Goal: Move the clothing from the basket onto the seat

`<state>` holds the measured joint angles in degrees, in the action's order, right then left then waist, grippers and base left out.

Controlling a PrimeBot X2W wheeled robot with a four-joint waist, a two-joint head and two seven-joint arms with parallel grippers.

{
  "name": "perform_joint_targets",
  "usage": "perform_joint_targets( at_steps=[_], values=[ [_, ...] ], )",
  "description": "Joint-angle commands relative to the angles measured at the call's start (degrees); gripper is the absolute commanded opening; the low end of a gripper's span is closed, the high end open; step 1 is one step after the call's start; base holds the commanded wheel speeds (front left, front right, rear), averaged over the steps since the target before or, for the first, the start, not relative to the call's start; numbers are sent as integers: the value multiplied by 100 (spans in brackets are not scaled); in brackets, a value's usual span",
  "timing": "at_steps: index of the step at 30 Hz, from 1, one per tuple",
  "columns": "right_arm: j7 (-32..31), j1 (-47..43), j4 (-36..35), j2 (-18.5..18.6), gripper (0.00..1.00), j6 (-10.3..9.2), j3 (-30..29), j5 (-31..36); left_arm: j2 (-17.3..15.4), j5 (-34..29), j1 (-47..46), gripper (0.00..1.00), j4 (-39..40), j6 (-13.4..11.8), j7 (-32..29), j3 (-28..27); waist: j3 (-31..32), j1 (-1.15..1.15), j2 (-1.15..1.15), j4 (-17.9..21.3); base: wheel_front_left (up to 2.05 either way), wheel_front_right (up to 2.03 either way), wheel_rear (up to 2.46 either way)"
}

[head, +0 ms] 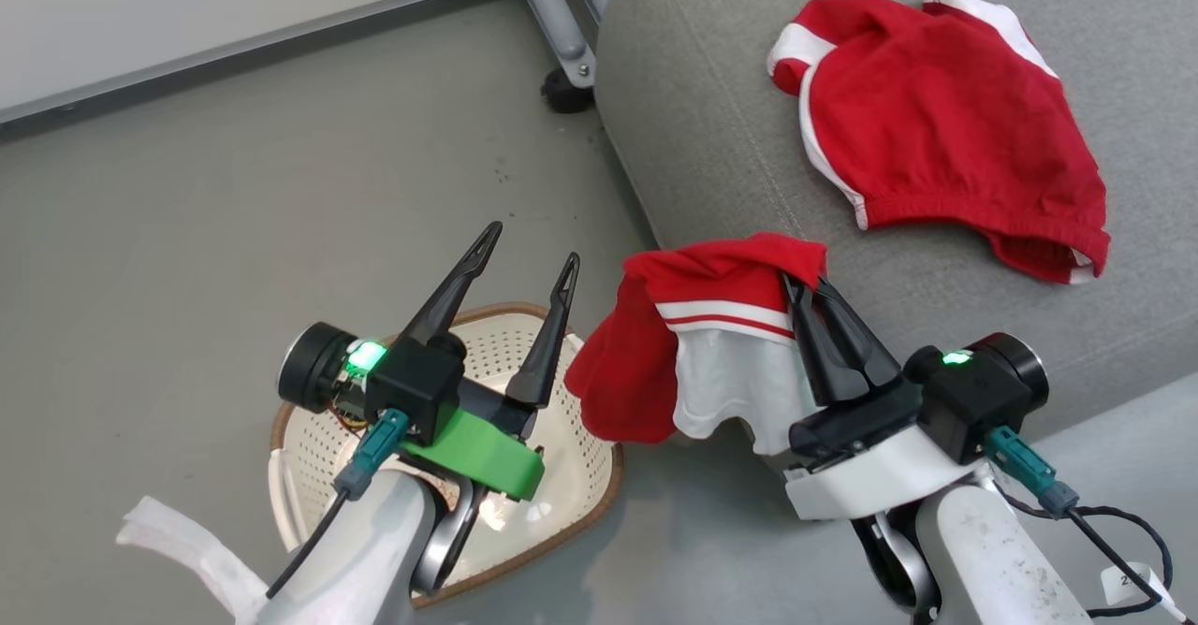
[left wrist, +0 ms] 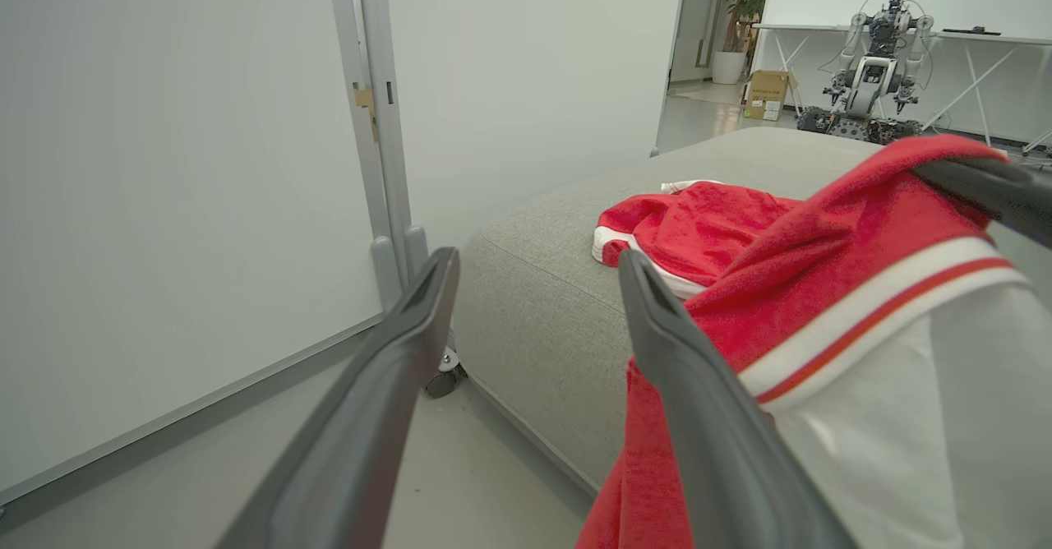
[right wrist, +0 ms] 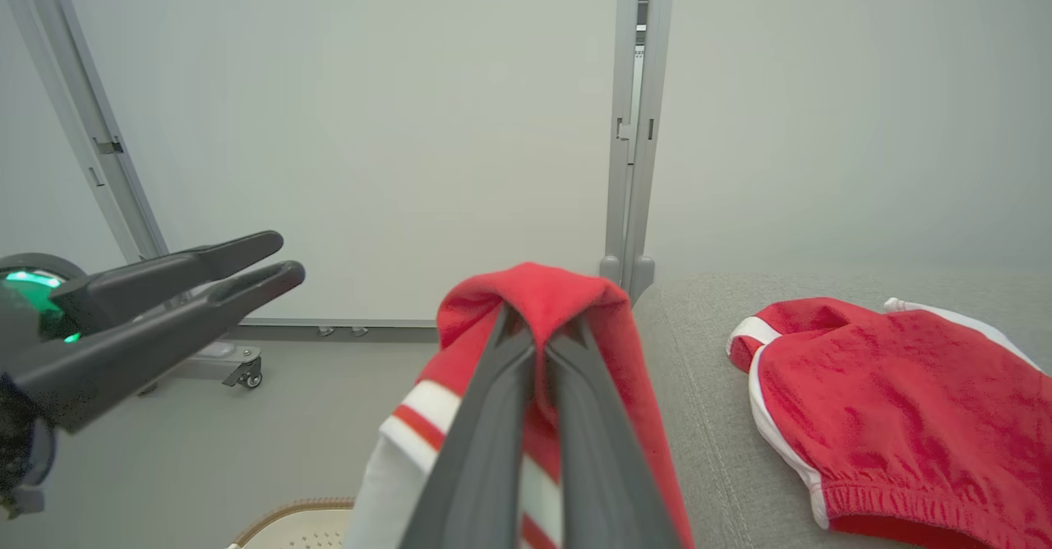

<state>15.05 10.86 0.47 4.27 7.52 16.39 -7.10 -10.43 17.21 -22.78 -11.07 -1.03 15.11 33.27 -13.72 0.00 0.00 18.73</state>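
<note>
Right gripper (head: pixel 807 286) is clamped tight on the red-and-white top (head: pixel 716 326); the top hangs off its fingers at the edge of the seat (head: pixel 711 138), partly out over the floor beside the basket (head: pixel 487 349); left gripper (head: pixel 532 243) hovers above the basket, jaws spread wide, holding nothing; the shorts (head: pixel 945 120) lie on the seat. The risk: release here and the dangling bulk may drag the top off that rounded edge; it wants carrying further in; a thin pinch could slip mid-swing too.

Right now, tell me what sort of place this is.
Probably a robotics lab or office: white wheeled partitions, a second robot by white tables, and a plain grey floor.
</note>
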Motion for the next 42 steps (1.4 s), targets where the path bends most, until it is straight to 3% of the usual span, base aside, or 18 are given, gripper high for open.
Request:
perform_joint_targets(
  at_steps=[1,15,18,22,26,30,36,42],
  values=[
    [19,-51,-94,-21,0,-6,-38,38,-96,-77,100,100,49,-20,4,-53,-215,0,0,379,0,0,0],
    [19,-190,-671,-131,0,-5,-292,-60,-264,-378,262,100,178,168,4,-103,-524,0,0,1309,0,0,0],
    [19,-191,-762,-139,0,-6,-382,-101,-285,-424,187,100,148,231,5,-63,-634,0,0,1345,0,0,0],
    [19,73,-879,-138,0,-6,-665,-836,-337,-493,80,100,120,263,5,-50,-862,0,0,1347,0,0,0],
    [19,868,-961,-132,0,-3,-871,-738,-424,-596,-61,100,176,276,1,-13,-1209,0,0,1268,0,0,0],
    [19,1999,-963,210,0,-7,-1231,-628,-498,-707,-228,100,275,285,-48,48,-1625,0,0,1076,0,0,0],
    [18,3768,-537,1140,0,-7,-1954,-662,-665,-868,-510,100,490,275,-227,42,-2269,0,0,736,0,0,0],
    [18,4647,243,1766,0,-7,-2301,-402,-814,-978,-693,100,670,152,-308,-42,-2612,0,0,519,0,0,0]
  ],
)
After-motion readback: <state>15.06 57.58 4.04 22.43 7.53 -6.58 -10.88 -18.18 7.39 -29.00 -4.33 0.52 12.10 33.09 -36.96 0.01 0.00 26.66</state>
